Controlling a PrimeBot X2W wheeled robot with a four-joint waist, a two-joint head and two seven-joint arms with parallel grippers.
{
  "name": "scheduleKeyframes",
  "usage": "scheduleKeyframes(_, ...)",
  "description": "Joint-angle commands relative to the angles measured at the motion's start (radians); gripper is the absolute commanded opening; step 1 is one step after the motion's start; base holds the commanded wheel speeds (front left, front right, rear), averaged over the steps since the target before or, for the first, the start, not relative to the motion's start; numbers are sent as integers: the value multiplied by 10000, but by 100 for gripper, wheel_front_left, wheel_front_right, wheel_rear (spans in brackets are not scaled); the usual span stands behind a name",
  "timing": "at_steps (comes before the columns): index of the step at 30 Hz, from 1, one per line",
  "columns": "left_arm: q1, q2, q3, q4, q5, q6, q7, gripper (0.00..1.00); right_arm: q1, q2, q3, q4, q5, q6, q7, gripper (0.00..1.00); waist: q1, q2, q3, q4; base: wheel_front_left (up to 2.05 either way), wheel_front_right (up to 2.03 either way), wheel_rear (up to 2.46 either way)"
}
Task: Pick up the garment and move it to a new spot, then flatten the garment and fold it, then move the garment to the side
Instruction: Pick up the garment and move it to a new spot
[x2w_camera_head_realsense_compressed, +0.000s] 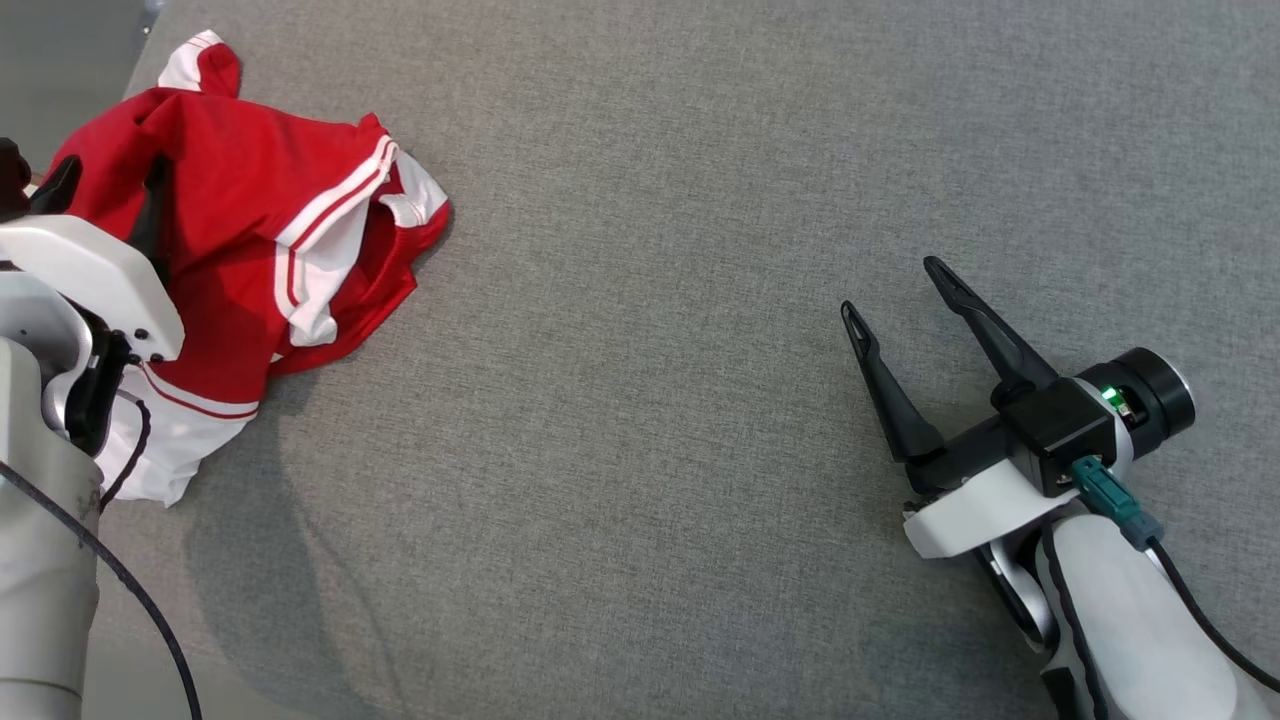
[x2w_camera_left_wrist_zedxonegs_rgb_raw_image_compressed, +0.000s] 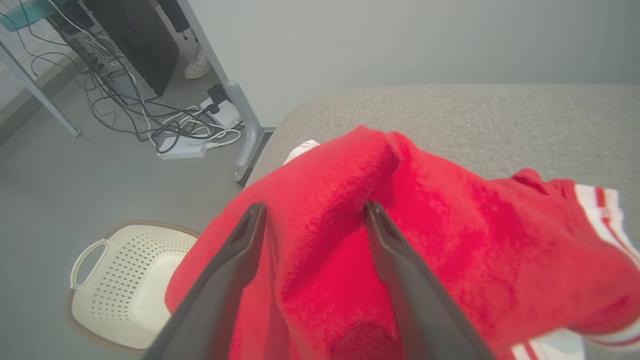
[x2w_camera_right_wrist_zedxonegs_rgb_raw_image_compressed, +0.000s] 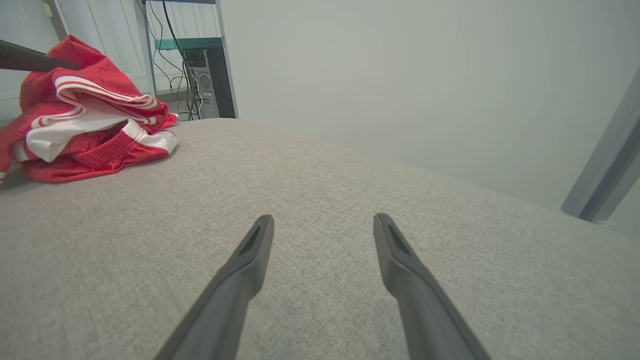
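A crumpled red garment (x2w_camera_head_realsense_compressed: 240, 250) with white stripes lies at the far left corner of the grey padded surface (x2w_camera_head_realsense_compressed: 680, 420). My left gripper (x2w_camera_head_realsense_compressed: 105, 195) is down on it. In the left wrist view this gripper (x2w_camera_left_wrist_zedxonegs_rgb_raw_image_compressed: 315, 206) is open, and its two dark fingers (x2w_camera_left_wrist_zedxonegs_rgb_raw_image_compressed: 230, 270) straddle a raised ridge of the garment's red cloth (x2w_camera_left_wrist_zedxonegs_rgb_raw_image_compressed: 450, 235). My right gripper (x2w_camera_head_realsense_compressed: 893, 290) rests low at the right, open with nothing between its fingers, far from the garment. The right wrist view has that gripper (x2w_camera_right_wrist_zedxonegs_rgb_raw_image_compressed: 324, 219) over bare fabric, with the garment (x2w_camera_right_wrist_zedxonegs_rgb_raw_image_compressed: 90, 130) heaped at the upper left.
The surface's left edge runs just beyond the garment. On the floor below stand a cream perforated basket (x2w_camera_left_wrist_zedxonegs_rgb_raw_image_compressed: 125, 285), a metal table leg (x2w_camera_left_wrist_zedxonegs_rgb_raw_image_compressed: 245, 125), tangled cables (x2w_camera_left_wrist_zedxonegs_rgb_raw_image_compressed: 175, 130) and a computer tower (x2w_camera_left_wrist_zedxonegs_rgb_raw_image_compressed: 130, 45). A person's shoe (x2w_camera_left_wrist_zedxonegs_rgb_raw_image_compressed: 197, 65) shows behind them.
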Motion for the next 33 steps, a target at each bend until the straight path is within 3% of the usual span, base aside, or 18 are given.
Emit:
scheduleKeyframes(1,-312,82,-19,198,-95,-28,163,100,-50,-69,-18,2,-25,-3,-19,100,-1,0,62,-58,0,0,0)
scheduleKeyframes(8,-887,251,-277,994,-266,-87,806,100,-98,-71,-52,-18,-70,-3,-19,100,-1,0,197,-153,0,0,0)
scheduleKeyframes(9,-947,252,-318,1106,-288,-93,869,57,-114,-76,-53,-22,-69,-3,-19,100,-1,0,211,-162,0,0,0)
scheduleKeyframes(10,-1014,237,-330,1244,-377,-86,947,4,-124,-79,-44,-22,-68,-3,-19,100,-1,0,220,-170,0,0,0)
scheduleKeyframes(11,-1070,259,-359,1320,-379,-86,929,0,-127,-72,-43,-14,-69,-3,-19,100,-1,0,226,-178,0,0,0)
scheduleKeyframes(16,-1283,366,-506,1605,-391,-94,540,0,-79,19,-39,47,-78,-3,-19,100,-1,0,125,-202,0,0,0)
scheduleKeyframes(25,-1264,569,-619,1095,-9,429,-1477,0,244,184,-166,159,103,-3,-20,100,-1,0,-787,-197,0,0,0)
scheduleKeyframes(30,-1165,608,-589,212,95,673,-2568,0,509,361,-259,153,238,-3,-20,100,-1,0,-1477,-214,0,0,0)
scheduleKeyframes(33,-1062,471,-564,-722,-32,572,-3091,0,672,466,-336,164,350,-3,-20,100,-1,0,-1833,-278,0,0,0)
